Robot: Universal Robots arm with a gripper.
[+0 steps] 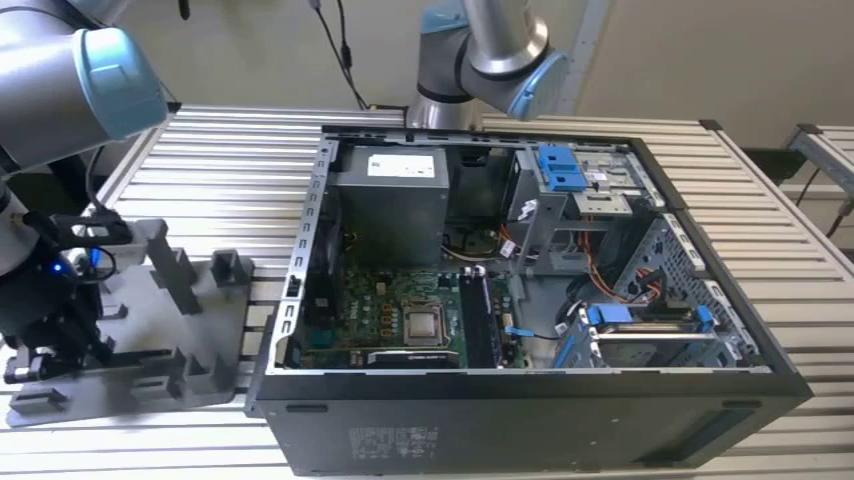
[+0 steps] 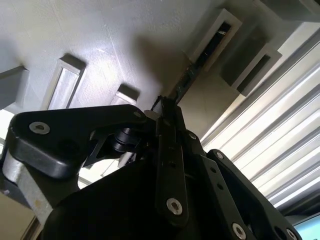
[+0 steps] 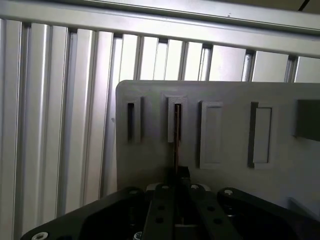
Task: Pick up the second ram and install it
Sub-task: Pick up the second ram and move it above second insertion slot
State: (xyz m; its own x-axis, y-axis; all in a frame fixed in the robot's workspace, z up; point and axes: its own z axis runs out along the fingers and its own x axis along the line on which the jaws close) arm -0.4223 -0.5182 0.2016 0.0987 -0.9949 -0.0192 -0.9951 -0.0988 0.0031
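My gripper (image 3: 176,186) is clenched on the second ram (image 3: 176,131), a long, thin, dark memory stick seen edge-on, its two black fingers pressed flat against the stick's faces. I judge that grip suits a board this thin, since the pads bear on the broad sides. One end of the stick sits inside a narrow rectangular slot of the grey plastic tray (image 3: 227,97), which holds it upright on edge so the fingers can close over its middle. In the second wrist view the same dark strip (image 2: 189,79) runs from the fingertips straight into that slot, so it is gripped but not yet lifted clear. The tray lies on a slatted aluminium table (image 3: 55,115). Beside the tray, toward the exterior view's right, the open black computer case (image 1: 534,410) lies on its side, exposing the green motherboard (image 1: 380,305) from above.
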